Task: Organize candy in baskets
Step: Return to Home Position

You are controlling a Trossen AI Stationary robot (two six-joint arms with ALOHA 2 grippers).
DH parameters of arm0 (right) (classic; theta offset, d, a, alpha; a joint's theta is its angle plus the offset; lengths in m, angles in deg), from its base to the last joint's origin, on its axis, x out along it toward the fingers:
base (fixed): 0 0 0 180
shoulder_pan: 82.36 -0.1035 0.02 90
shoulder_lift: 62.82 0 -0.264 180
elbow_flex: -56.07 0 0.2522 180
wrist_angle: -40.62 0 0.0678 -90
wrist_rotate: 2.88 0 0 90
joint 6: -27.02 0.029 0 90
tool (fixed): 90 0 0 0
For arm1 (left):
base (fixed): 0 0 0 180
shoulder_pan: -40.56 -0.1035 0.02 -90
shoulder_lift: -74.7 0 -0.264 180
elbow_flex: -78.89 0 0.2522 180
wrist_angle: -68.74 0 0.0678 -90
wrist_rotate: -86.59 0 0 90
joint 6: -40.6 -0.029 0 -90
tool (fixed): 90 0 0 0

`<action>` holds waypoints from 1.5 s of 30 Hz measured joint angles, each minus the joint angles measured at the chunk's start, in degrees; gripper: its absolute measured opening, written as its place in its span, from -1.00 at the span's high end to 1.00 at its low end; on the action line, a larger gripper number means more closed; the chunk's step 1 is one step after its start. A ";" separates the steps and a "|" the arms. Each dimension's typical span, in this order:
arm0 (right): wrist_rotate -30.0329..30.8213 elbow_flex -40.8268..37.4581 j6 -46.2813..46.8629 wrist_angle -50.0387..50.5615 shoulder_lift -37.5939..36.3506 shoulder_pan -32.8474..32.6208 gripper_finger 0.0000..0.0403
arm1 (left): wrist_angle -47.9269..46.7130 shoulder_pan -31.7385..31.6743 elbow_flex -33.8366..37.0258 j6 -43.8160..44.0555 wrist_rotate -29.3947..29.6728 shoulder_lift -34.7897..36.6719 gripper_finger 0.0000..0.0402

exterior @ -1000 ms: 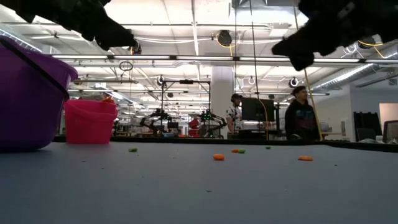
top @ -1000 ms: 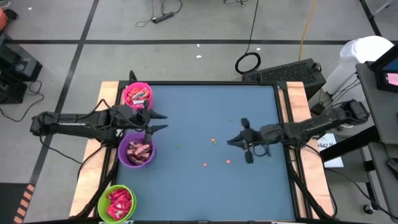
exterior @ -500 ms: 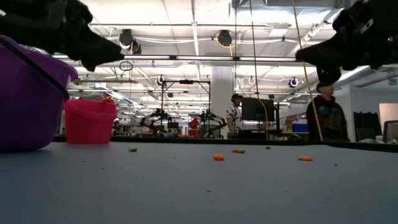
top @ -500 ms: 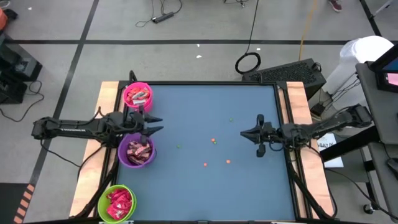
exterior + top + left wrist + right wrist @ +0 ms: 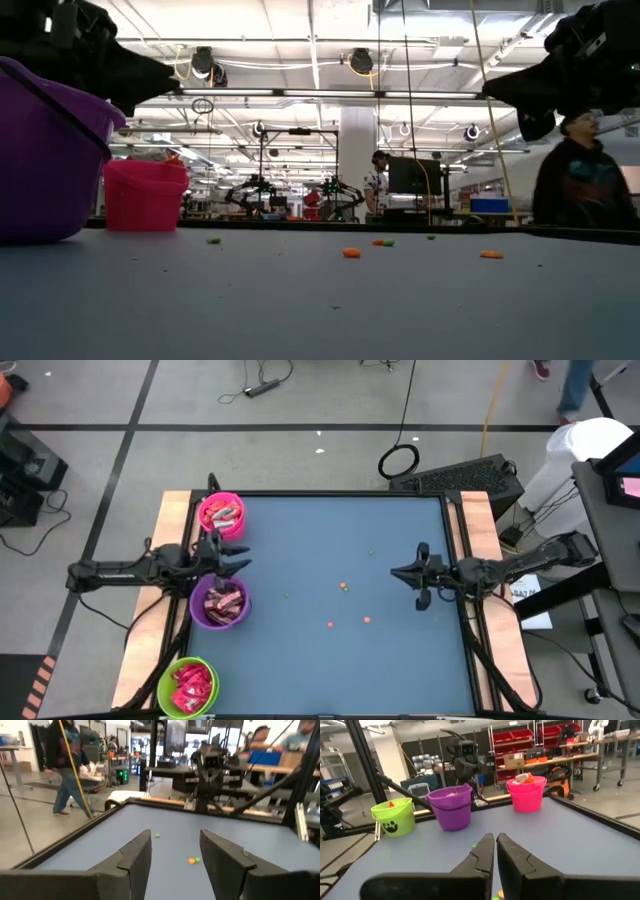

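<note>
Both arms have drawn back toward their own table edges since the earlier frames, and a person has walked further across the room behind.

High view: the purple basket (image 5: 193,605) stands at the left edge of the table (image 5: 400,650), with the pink basket (image 5: 200,512) beyond it along that edge and the green basket (image 5: 161,685) on its other side at the corner. All three hold candy (image 5: 224,602). The left gripper (image 5: 243,559) hovers just above the purple basket's rim, on the pink basket's side, fingers spread and holding nothing. The right gripper (image 5: 397,572) hangs well apart from the purple basket, near the opposite edge. Between them the blue surface carries only a few specks (image 5: 343,587).

Low view: the left gripper (image 5: 170,85) hangs above the purple basket (image 5: 45,170); the right gripper (image 5: 500,90) is high at the far side, before a person (image 5: 585,185).

Left wrist view: the left gripper (image 5: 172,855) shows parted fingers with small orange and green candies on the surface between.

Right wrist view: the right gripper (image 5: 494,852) has its fingers pressed together, gripping nothing, facing the purple basket (image 5: 451,807) across open table.
</note>
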 joint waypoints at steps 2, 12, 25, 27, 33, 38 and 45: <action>0.02 0.00 -0.46 0.01 -0.74 0.00 0.94 | 0.14 0.00 0.68 0.76 0.03 2.36 0.15; 5.62 0.00 2.36 9.93 -7.95 0.13 0.93 | -6.63 -0.11 0.97 1.24 0.60 8.02 0.15; 5.99 0.07 4.76 25.88 -21.18 -0.04 0.93 | -6.88 -0.02 3.37 8.39 -5.78 8.02 0.15; 5.98 0.07 2.66 25.99 -22.04 -0.02 0.93 | -6.86 0.00 3.39 7.83 -6.13 8.00 0.15; 5.86 0.07 1.44 26.03 -21.38 -0.02 0.93 | -6.85 0.00 3.41 7.34 -6.66 7.31 0.15; 5.79 0.07 1.67 25.94 -21.39 -0.02 0.93 | -6.86 0.00 3.44 7.34 -6.65 7.30 0.15; 5.79 0.07 1.67 25.88 -21.42 -0.02 0.93 | -6.86 0.00 3.46 7.32 -6.65 7.27 0.15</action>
